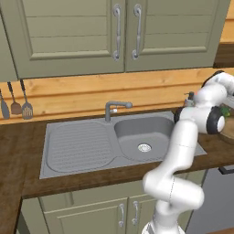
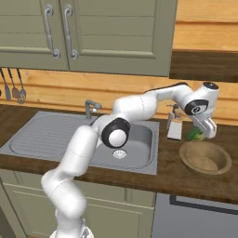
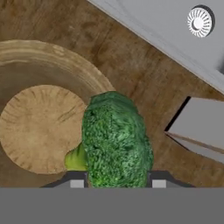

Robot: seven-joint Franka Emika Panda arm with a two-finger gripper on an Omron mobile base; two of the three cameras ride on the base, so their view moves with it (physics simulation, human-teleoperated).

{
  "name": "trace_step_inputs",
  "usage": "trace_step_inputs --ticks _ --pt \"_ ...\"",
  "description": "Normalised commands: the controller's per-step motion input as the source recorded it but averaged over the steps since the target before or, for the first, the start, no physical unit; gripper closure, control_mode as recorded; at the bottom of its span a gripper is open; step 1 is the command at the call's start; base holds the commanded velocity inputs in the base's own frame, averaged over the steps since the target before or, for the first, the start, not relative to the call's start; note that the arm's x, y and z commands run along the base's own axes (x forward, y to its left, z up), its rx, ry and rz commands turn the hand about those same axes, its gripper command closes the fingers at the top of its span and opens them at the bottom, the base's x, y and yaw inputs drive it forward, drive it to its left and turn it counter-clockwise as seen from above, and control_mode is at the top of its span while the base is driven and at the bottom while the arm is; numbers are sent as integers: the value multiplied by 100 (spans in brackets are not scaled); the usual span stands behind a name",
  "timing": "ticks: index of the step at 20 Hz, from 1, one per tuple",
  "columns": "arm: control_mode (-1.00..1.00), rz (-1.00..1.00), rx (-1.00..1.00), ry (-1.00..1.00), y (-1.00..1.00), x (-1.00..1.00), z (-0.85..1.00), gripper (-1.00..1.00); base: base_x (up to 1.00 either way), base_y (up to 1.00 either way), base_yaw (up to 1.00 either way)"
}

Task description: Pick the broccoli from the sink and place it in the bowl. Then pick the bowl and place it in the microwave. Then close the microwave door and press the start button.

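The room was a kitchen with green cabinet doors (image 1: pixel 114 32) overhead and a pale wood backsplash (image 2: pixel 111 88) behind a dark wooden counter (image 2: pixel 162 174). Set into that counter, well away from the gripper across its near side, lay the grey sink (image 1: pixel 105 141), its basin bare but for the round drain (image 3: pixel 200 21), with the tap (image 1: pixel 114 107) behind it. Between sink and gripper stood a small pale dispenser (image 2: pixel 175 126). The arm reached past the basin, so that the gripper (image 2: pixel 205 128) hung over the far rim of the brown bowl (image 2: pixel 205 158), which rested on the counter just beyond the sink. The gripper held the broccoli (image 3: pixel 114 140) between its two fingertips (image 3: pixel 77 180), jaws partly closed about the floret, whose long axis ran along the gripper's line of sight. In the hand view the broccoli sat above the bowl's rim, while the flat bowl floor (image 3: pixel 41 127) lay off to one side and below. The release therefore appeared to need a short shift toward the bowl's centre, then an opening of the jaws.
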Motion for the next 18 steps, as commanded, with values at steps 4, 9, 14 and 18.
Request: trace_step_inputs --ticks 4,9,14,18 --pt "-100 -5 -16 9 -48 -29 -97 100 0 0 0" --pt "-100 -1 -10 0 -18 -21 -87 100 0 0 0" --pt "-100 0 -4 -3 0 0 -53 -100 0 0 0" --pt "-100 0 0 -6 0 1 5 -100 0 0 0"
